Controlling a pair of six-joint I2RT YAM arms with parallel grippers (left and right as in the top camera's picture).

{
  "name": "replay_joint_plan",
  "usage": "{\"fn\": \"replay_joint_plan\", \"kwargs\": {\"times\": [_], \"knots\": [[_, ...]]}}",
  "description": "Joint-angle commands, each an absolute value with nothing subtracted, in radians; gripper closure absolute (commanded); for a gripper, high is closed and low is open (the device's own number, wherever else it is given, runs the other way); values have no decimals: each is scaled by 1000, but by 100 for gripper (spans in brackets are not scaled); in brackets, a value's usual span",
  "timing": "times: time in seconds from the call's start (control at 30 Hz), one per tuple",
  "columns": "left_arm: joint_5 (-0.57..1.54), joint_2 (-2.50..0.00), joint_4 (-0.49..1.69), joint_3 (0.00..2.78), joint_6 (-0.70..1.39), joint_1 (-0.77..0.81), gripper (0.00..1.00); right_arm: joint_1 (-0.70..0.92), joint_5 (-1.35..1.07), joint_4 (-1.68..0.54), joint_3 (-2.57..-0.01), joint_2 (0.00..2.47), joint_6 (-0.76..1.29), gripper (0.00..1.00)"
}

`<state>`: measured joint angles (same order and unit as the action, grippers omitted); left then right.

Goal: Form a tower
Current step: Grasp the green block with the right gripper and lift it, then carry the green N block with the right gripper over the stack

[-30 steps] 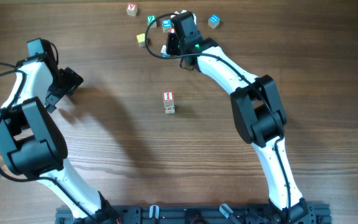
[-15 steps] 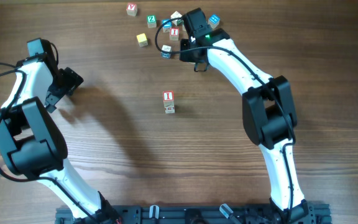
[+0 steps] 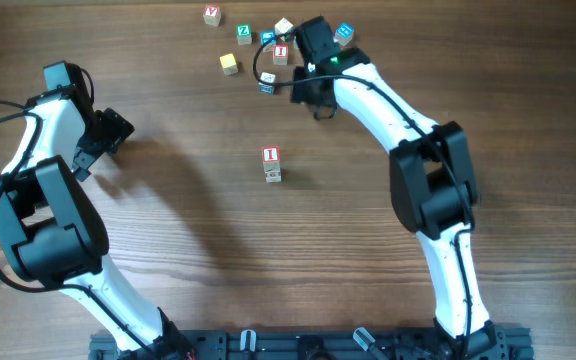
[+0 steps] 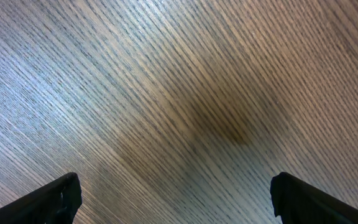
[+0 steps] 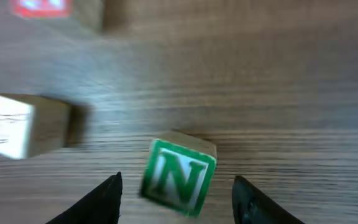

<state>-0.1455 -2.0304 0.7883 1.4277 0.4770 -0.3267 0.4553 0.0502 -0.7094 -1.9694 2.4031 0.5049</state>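
Right arm (image 3: 378,105) has swung its wrist aside since a second ago, uncovering a red-lettered cube (image 3: 281,52) in the scatter beyond the tower (image 3: 272,164), and its jaws have just come apart. Biggest thing on show is the wooden counter (image 3: 168,230), grain running across it. The left arm (image 3: 38,150) is parked well off to the left of the tower. The left end effector (image 4: 174,190) is spread wide over bare wood, with nothing between its fingers.

Over to the right end effector (image 5: 176,183): fingers apart, and the green N cube (image 5: 179,176) sits between them, tilted, with a gap on either side, so it isn't gripped. Whether it rests squarely on the counter is hard to tell, because the wrist view is blurred.

The tower stands alone mid-counter, one cube wide, a red I on its top face, well apart from both arms. Beyond it lie the loose cubes:
- a white cube (image 3: 284,26) just past the red-lettered one
- a blue cube (image 3: 344,33) off to the right
- a green-lettered cube (image 3: 243,32), a yellow cube (image 3: 229,64) and a red Y cube (image 3: 212,14) off to the left
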Motion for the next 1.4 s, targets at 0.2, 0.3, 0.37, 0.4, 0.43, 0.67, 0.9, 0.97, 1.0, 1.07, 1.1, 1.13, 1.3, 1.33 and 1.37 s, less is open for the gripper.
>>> {"fn": "replay_joint_plan", "kwargs": {"times": [0.2, 0.3, 0.37, 0.4, 0.43, 0.67, 0.9, 0.97, 1.0, 1.07, 1.1, 1.13, 1.3, 1.33, 1.37], "knots": [[-155, -2031, 788, 1423, 479, -330, 0, 457, 158, -633, -1968, 2440, 525, 42], [-155, -2031, 788, 1423, 479, -330, 0, 457, 158, -612, -1968, 2440, 524, 51], [-155, -2031, 788, 1423, 479, -330, 0, 457, 158, -612, -1968, 2440, 523, 57], [-155, -2031, 789, 1423, 479, -330, 0, 457, 159, -618, -1968, 2440, 518, 61], [-155, -2031, 789, 1423, 479, -330, 0, 456, 162, -618, -1968, 2438, 483, 65], [-155, -2031, 788, 1423, 479, -330, 0, 457, 158, -751, -1969, 2394, 418, 63], [-155, -2031, 788, 1423, 479, -330, 0, 456, 159, -753, -1969, 2389, 382, 59], [-155, -2031, 788, 1423, 479, -330, 0, 458, 158, -765, -1970, 2384, 366, 59], [-155, -2031, 789, 1423, 479, -330, 0, 458, 158, -772, -1970, 2380, 366, 59], [-155, -2031, 788, 1423, 479, -330, 0, 458, 158, -772, -1970, 2380, 365, 59], [-155, -2031, 788, 1423, 479, -330, 0, 458, 158, -769, -1970, 2380, 366, 59], [-155, -2031, 788, 1423, 479, -330, 0, 458, 158, -760, -1970, 2380, 366, 60], [-155, -2031, 788, 1423, 479, -330, 0, 458, 158, -752, -1970, 2370, 367, 66], [-155, -2031, 788, 1423, 479, -330, 0, 458, 158, -753, -1971, 2354, 366, 69], [-155, -2031, 789, 1423, 479, -330, 0, 458, 158, -754, -1971, 2327, 366, 71]]}}
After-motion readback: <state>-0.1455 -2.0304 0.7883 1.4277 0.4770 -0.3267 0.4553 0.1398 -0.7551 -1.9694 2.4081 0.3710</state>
